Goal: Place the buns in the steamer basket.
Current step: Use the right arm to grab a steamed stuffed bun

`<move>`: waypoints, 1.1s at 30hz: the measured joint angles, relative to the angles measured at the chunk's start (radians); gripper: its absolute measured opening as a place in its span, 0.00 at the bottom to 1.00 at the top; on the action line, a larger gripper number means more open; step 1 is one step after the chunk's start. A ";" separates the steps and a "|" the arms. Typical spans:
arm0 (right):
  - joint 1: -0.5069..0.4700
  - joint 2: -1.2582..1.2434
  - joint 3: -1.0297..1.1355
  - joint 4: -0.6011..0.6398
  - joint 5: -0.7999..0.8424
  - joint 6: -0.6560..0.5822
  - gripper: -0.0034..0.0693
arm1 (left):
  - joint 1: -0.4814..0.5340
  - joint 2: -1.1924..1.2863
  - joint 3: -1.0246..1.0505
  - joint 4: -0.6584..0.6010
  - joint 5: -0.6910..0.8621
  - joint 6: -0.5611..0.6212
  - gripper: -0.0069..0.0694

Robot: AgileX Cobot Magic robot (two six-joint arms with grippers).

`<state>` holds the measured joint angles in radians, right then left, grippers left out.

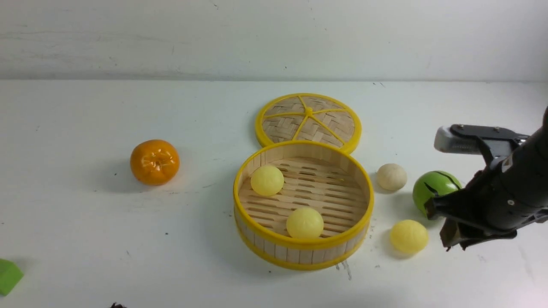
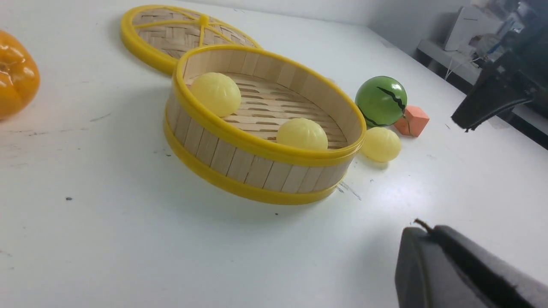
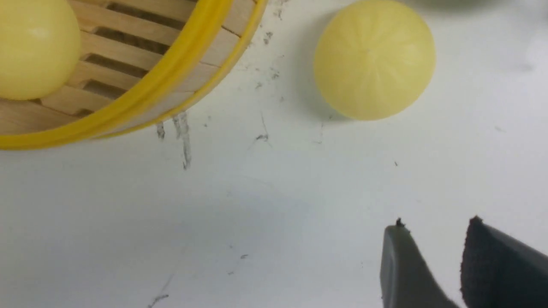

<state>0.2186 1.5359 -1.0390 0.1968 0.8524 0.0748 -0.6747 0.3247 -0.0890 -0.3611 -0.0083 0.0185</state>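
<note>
**Spotter:** Where are we?

**Me:** Halfway, by my reckoning. Two buns (image 1: 305, 222) sit in the basket (image 1: 299, 253). A yellow bun (image 1: 409, 236) lies on the bench (image 1: 85, 239) just beside the basket's right wall, with a white bun (image 1: 391, 176) behind it. My right gripper (image 3: 434, 256) hovers near the yellow bun, its jaws apart and nothing between them. My left gripper (image 2: 432, 239) is pressed together, empty, and parked well back.

**Spotter:** What worries you?

**Me:** Rolling. These are round and soft, so if one pad touches first, the yellow bun scoots off, or it squirts out as I squeeze. The green ball (image 1: 436, 188) is close behind my arm. A sloppy descent could knock it into the white bun and scatter both. Then there's the lift: carry too low and I clip the rim and shove the basket. Release too high and the bun bounces off the ones inside.

**Spotter:** Full count?

**Me:** Four buns, three yellow and one white. One basket and one lid (image 1: 308, 117) touching its far side. One orange (image 1: 154, 161) bell pepper well to the left, and one green ball. One green block (image 1: 7, 276) at the bench's near-left edge. One small orange cube (image 2: 412, 121) beside the ball, seen from the left wrist only.
</note>
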 joint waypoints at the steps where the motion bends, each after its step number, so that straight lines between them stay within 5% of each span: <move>1: 0.000 0.007 0.000 0.002 0.000 0.000 0.35 | 0.000 0.000 0.000 0.000 0.000 0.000 0.07; 33: 0.019 0.340 -0.230 -0.051 -0.088 0.000 0.37 | 0.000 0.000 0.000 0.000 0.000 0.000 0.09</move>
<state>0.2380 1.8761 -1.2686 0.1459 0.7641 0.0748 -0.6747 0.3247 -0.0890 -0.3611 -0.0083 0.0185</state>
